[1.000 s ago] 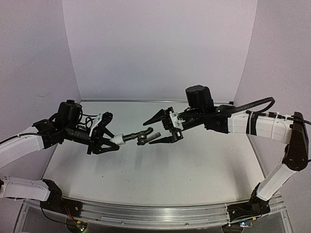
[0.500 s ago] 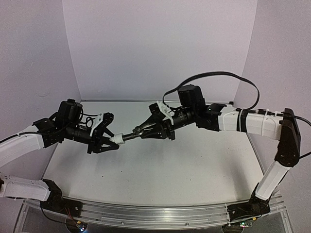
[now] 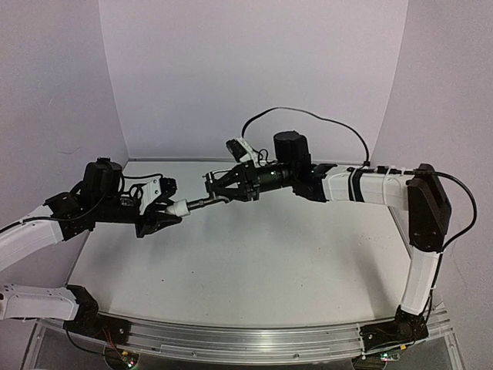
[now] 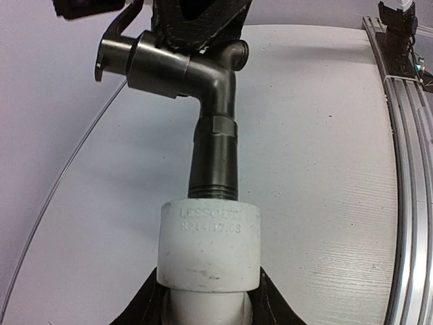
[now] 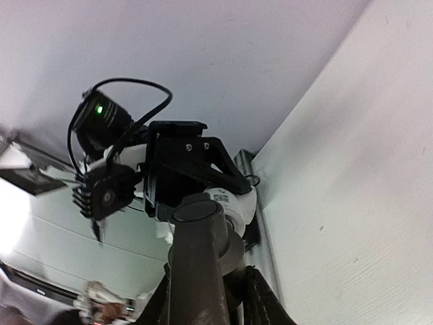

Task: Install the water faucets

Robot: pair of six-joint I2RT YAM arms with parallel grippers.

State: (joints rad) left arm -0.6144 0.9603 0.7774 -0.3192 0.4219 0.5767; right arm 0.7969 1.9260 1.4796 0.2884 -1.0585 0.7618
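Observation:
Above the table, a dark grey water faucet [image 3: 204, 201] is held level between my two arms. Its threaded end sits in a white plastic fitting [image 3: 179, 206], and my left gripper [image 3: 171, 209] is shut on that fitting. In the left wrist view the fitting [image 4: 210, 237] stands between my fingers [image 4: 152, 308], and the faucet [image 4: 213, 135] rises to a bent head. My right gripper [image 3: 219, 190] is shut on that head. The right wrist view has the faucet [image 5: 199, 264] filling the gap between my fingers, with the white fitting [image 5: 238, 200] behind it.
The white table [image 3: 254, 270] lies below with purple walls round it. An aluminium rail [image 3: 254, 339] runs along the near edge and shows in the left wrist view as a rail [image 4: 406, 169]. A black cable [image 3: 308, 116] loops above my right arm.
My right gripper moved left to the faucet, rolled over and closed on its head. The left arm, still holding the fitting, shifted slightly toward the far edge of the table.

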